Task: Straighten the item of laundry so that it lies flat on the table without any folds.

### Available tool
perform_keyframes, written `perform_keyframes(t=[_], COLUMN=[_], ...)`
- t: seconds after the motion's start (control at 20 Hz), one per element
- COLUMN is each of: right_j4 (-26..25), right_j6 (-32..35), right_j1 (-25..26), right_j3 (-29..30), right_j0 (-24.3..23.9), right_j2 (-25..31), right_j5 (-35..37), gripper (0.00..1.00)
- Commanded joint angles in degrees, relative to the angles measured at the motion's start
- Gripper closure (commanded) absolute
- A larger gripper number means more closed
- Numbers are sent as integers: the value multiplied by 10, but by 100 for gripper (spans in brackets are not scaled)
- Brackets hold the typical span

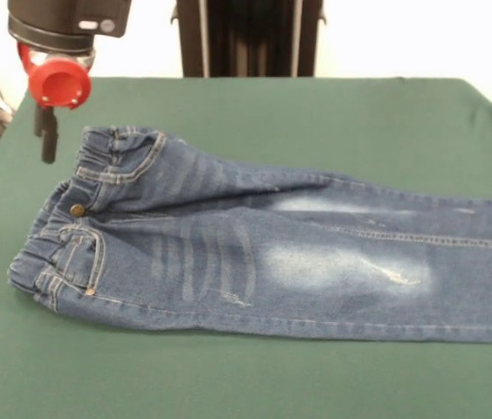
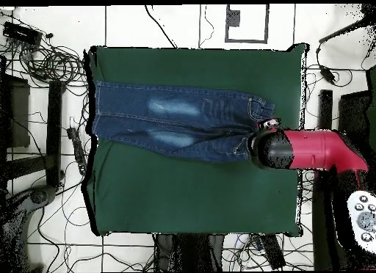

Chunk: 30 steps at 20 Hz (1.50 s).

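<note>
The small blue jeans (image 1: 228,253) lie across the green table (image 1: 316,113). The elastic waistband (image 1: 98,175) is at the left and the legs run off the right edge. Both legs lie side by side with whitish thigh patches up. The cloth bunches slightly at the waistband's far corner. My gripper (image 1: 48,131), under a black wrist with a red cap, hangs just left of that far corner, apart from the denim and holding nothing. In the overhead view the jeans (image 2: 176,119) lie lengthwise, and the arm's black end (image 2: 266,150) covers the gripper beside the waistband.
The red arm (image 2: 319,153) reaches in from the table's right edge in the overhead view. Bare green cloth (image 2: 191,197) lies on the robot's side of the jeans. Cables and stands (image 2: 51,64) ring the table on the floor. A black pedestal (image 1: 246,35) stands behind the table's far edge.
</note>
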Motion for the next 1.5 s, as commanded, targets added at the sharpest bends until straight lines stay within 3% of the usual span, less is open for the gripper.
perform_keyframes(t=[0.05,0.4,0.6,0.85,1.2,1.5], right_j4=[8,17,16,15,-6,-6], right_j6=[-176,-232,-229,-204,-105,-73], right_j1=[34,55,74,82,109,124], right_j3=[-28,-75,-102,-105,-81,-69], right_j0=[65,64,75,90,120,129], right_j2=[89,122,134,131,92,75], right_j5=[71,103,120,128,55,38], gripper=[0,0,0,0,0,0])
